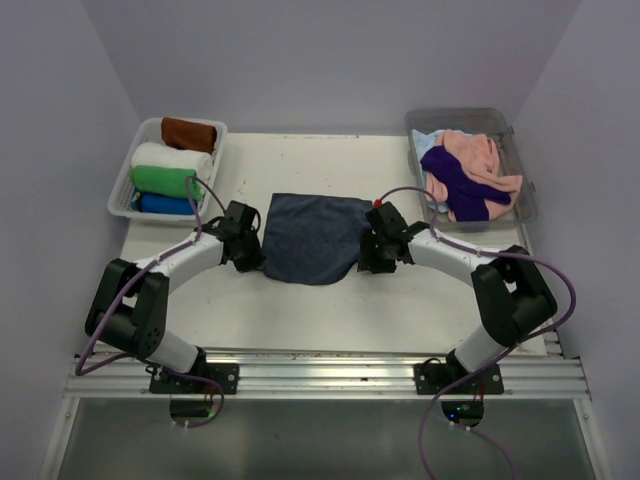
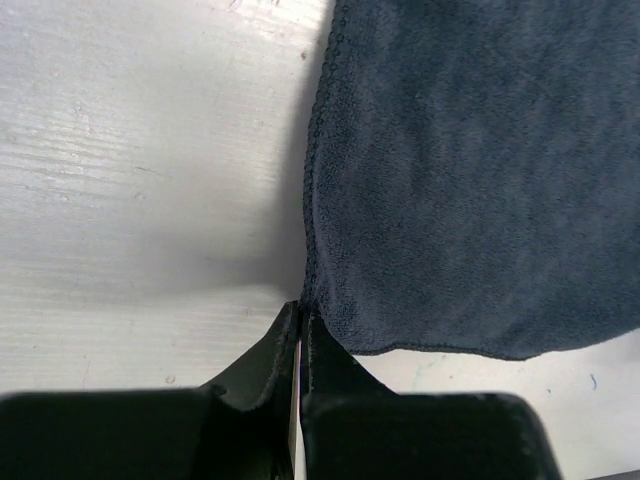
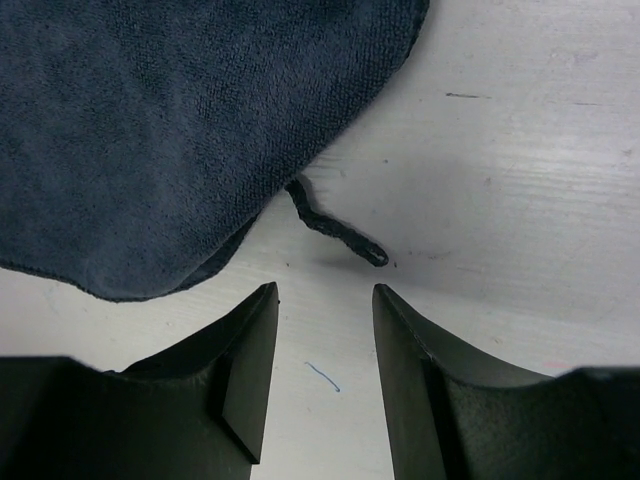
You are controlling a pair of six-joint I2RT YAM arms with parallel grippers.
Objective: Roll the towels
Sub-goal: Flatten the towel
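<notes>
A dark blue towel (image 1: 315,238) lies flat in the middle of the table. My left gripper (image 1: 245,250) is at its near left corner. In the left wrist view the jaws are closed, and the gripper (image 2: 301,305) pinches the edge of the towel (image 2: 480,170). My right gripper (image 1: 375,255) is at the towel's near right corner. In the right wrist view it (image 3: 325,290) is open and empty over bare table, just short of the towel (image 3: 180,130) and its hanging loop (image 3: 335,230).
A white basket (image 1: 125,190) at the back left holds rolled towels: brown (image 1: 188,133), white (image 1: 172,157), green (image 1: 165,180) and blue (image 1: 165,204). A clear bin (image 1: 520,150) at the back right holds loose purple (image 1: 460,185) and pink (image 1: 480,150) towels.
</notes>
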